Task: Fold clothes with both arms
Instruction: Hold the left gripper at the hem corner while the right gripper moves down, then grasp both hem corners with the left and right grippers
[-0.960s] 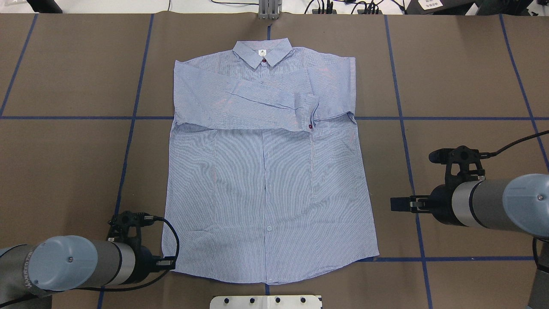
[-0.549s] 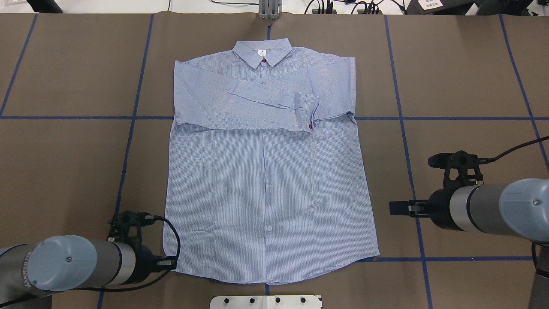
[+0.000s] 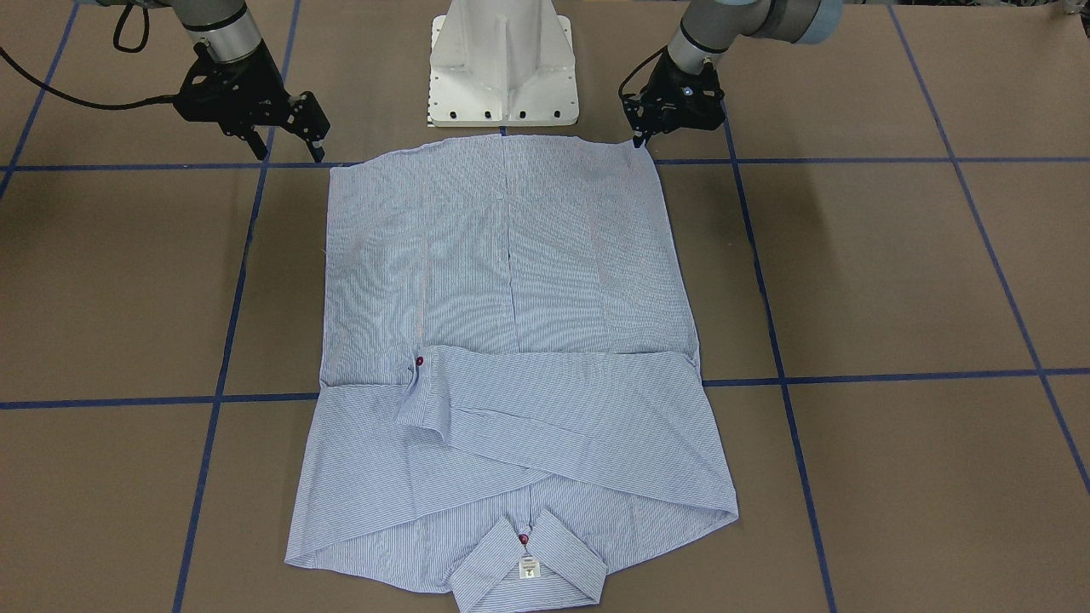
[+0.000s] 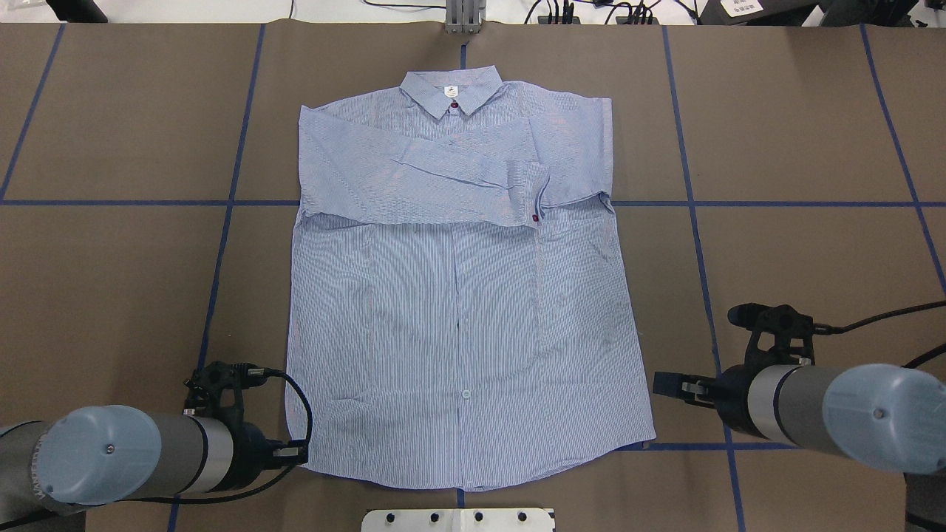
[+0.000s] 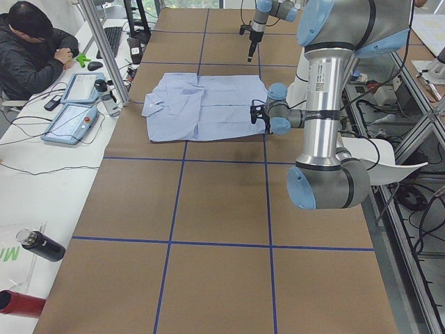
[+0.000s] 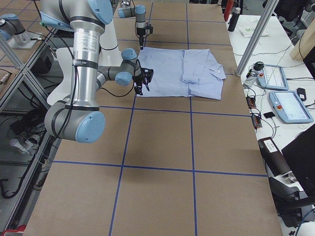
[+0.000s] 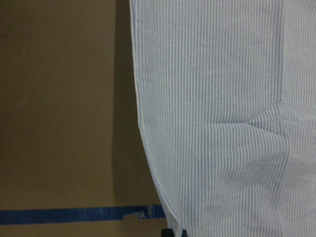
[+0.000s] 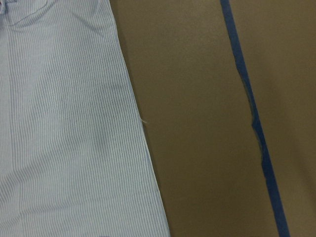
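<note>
The light blue striped shirt [image 4: 458, 325] lies flat and face up on the brown table, collar [image 4: 452, 90] at the far side, both sleeves folded across the chest. My left gripper [image 4: 298, 450] is low at the near left corner of the hem, shut on the shirt's edge; in the left wrist view its dark fingertips [image 7: 175, 232] meet right at the cloth's edge [image 7: 148, 148]. The right gripper [image 4: 660, 384] hovers open just outside the shirt's right side, near the hem corner, holding nothing. From the front, its fingers [image 3: 318, 145] stand spread apart.
The white pedestal base [image 4: 458, 519] stands just in front of the hem. Blue tape lines [image 4: 695, 222] cross the brown table. A person sits at a side desk with tablets [image 5: 76, 104] beyond the table's far edge.
The right gripper has come down toward the robot and slightly left, closer to the hem's right corner. The left hem corner has shifted slightly right at the left gripper.
</note>
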`<state>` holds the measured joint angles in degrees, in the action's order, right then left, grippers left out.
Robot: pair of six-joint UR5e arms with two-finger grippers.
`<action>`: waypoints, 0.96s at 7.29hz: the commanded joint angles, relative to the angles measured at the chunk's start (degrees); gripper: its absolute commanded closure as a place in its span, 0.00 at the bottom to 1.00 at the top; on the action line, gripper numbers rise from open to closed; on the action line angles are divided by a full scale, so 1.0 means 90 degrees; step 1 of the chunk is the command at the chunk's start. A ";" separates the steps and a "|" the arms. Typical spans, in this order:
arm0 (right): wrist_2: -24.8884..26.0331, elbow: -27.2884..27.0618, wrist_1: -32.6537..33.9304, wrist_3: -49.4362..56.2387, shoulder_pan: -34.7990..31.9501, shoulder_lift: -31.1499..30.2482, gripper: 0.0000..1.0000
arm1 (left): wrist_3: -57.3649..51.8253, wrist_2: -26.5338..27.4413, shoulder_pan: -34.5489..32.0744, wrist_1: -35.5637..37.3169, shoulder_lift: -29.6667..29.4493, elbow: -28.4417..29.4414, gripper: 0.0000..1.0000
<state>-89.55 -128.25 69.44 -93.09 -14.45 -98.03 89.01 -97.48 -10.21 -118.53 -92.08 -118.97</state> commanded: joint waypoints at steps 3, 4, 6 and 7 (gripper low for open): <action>0.1336 0.0685 -0.0909 -0.0799 0.1028 0.0004 0.29 | 0.0139 0.0079 0.0021 0.0036 0.0035 -0.0170 1.00; 0.1405 0.0734 -0.0938 -0.0799 0.1116 0.0014 0.42 | 0.0139 0.0079 0.0021 0.0036 0.0035 -0.0180 1.00; 0.1541 0.0793 -0.0929 -0.0790 0.1214 0.0033 0.52 | 0.0139 0.0069 0.0021 0.0036 0.0035 -0.0219 1.00; 0.1668 0.0842 -0.0919 -0.0790 0.1292 0.0043 0.53 | 0.0149 0.0079 0.0021 0.0045 0.0035 -0.0238 1.00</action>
<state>-75.76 -121.16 61.14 -100.22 -3.61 -97.77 90.29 -96.81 -10.02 -118.19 -91.76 -120.92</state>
